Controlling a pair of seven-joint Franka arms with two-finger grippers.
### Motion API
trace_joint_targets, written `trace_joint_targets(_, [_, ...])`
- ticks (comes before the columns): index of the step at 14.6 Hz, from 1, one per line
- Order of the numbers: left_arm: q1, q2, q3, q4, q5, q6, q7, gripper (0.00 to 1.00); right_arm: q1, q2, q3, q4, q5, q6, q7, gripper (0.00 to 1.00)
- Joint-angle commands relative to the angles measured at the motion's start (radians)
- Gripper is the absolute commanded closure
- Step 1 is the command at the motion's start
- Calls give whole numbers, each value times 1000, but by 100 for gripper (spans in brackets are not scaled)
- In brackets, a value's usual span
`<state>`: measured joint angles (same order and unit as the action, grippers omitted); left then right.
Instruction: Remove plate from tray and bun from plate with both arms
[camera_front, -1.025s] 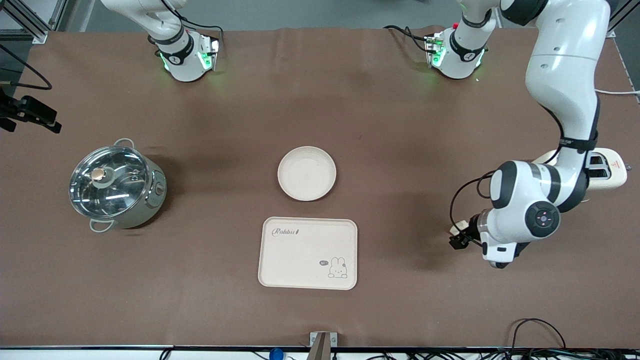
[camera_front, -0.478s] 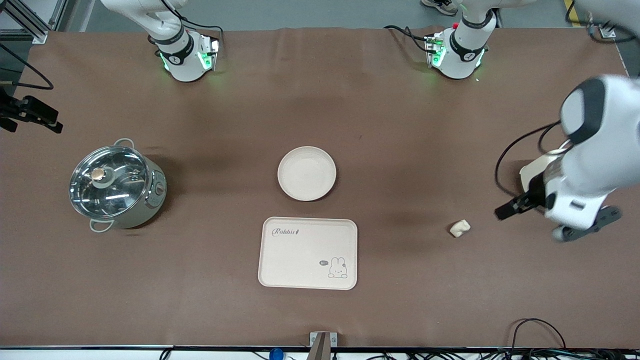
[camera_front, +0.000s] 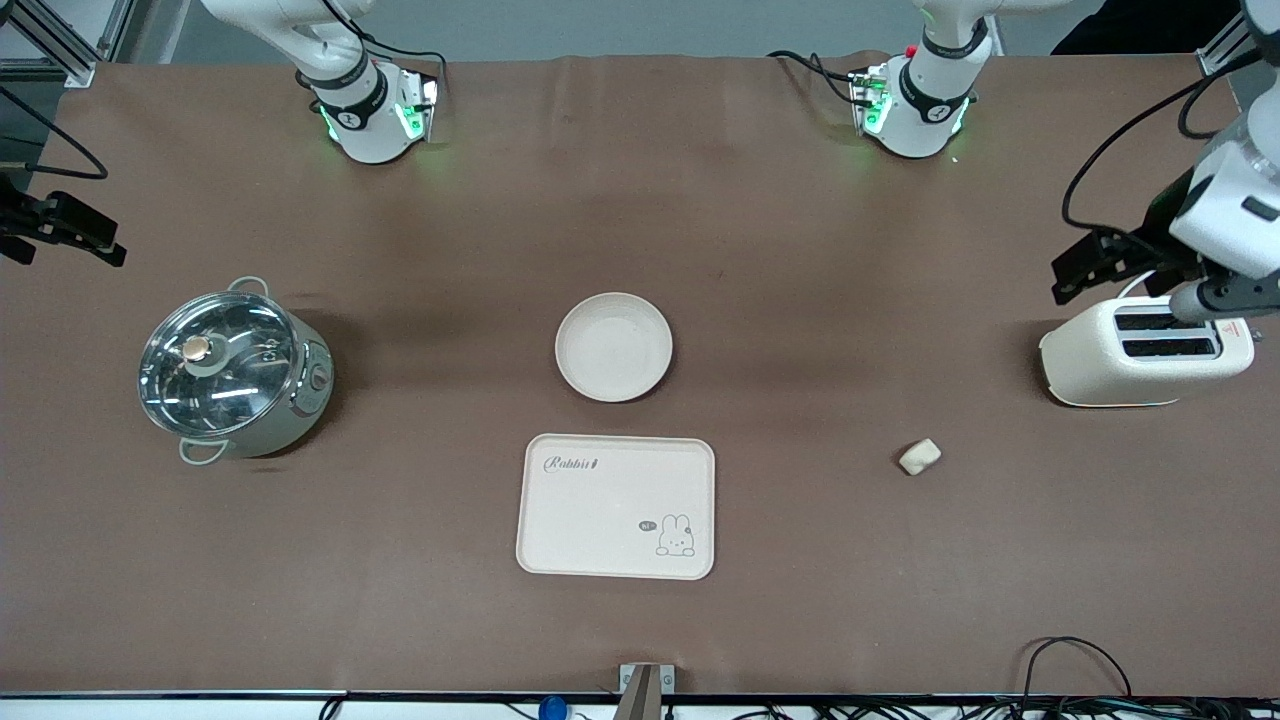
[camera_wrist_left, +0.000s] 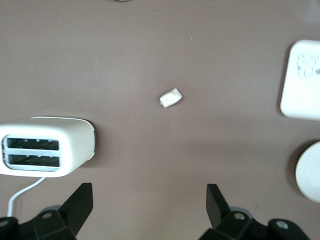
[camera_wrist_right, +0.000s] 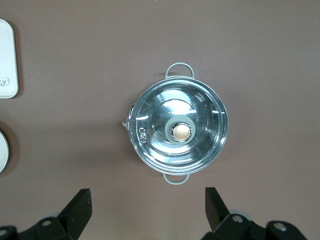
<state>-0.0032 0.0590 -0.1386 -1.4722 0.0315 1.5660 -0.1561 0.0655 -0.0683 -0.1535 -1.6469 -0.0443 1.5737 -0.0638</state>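
Plate: the round cream plate (camera_front: 613, 347) sits empty near the middle of the counter (camera_front: 800, 250), just farther from the front camera than the tray and apart from it; an edge of it also shows in the left wrist view (camera_wrist_left: 309, 171).
Bun: the small pale bun (camera_front: 919, 456) lies bare on the counter toward the left arm's end, nearer to the front camera than the toaster and well apart from plate and tray; the left wrist view shows it alone on the brown surface (camera_wrist_left: 170, 97).
Tray: the rectangular cream tray (camera_front: 616, 506) with the rabbit drawing lies flat and empty, nearer to the front camera than the plate.
Toaster: the white two-slot toaster (camera_front: 1145, 352) stands at the left arm's end of the counter.
Pot: the steel pot (camera_front: 236, 372) with a glass lid stands toward the right arm's end.
Left gripper: the left gripper (camera_wrist_left: 149, 207) hangs in the air by the toaster, fingers spread wide with nothing between them; the bun is on the counter below it.
Right gripper: the right gripper (camera_wrist_right: 148, 210) hangs high over the pot, fingers wide apart and holding nothing.
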Motion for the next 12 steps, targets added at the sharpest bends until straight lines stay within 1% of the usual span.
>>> trace_joint_targets(1, [11, -42, 1, -37, 4, -6, 95, 0, 8, -4, -1, -1, -8, 2, 13, 0])
trace_joint_targets(3, [3, -89, 1, -84, 4, -1, 96, 0, 8, -4, -1, 1, -8, 2, 13, 0])
trace_joint_targets(7, [8, -97, -13, -105, 5, -7, 99, 0, 8, -4, -1, 1, -6, 3, 13, 0])
trace_joint_targets(8, [6, -106, -25, -111, 7, -7, 99, 0, 8, -4, -1, -1, -6, 2, 13, 0])
trace_joint_targets(10, [9, -145, -36, -154, 7, -6, 99, 0, 8, -4, -1, 1, -6, 2, 13, 0])
trace_joint_targets(12, [14, -156, -33, -154, 4, -27, 99, 0, 8, -4, -1, 1, -6, 2, 13, 0])
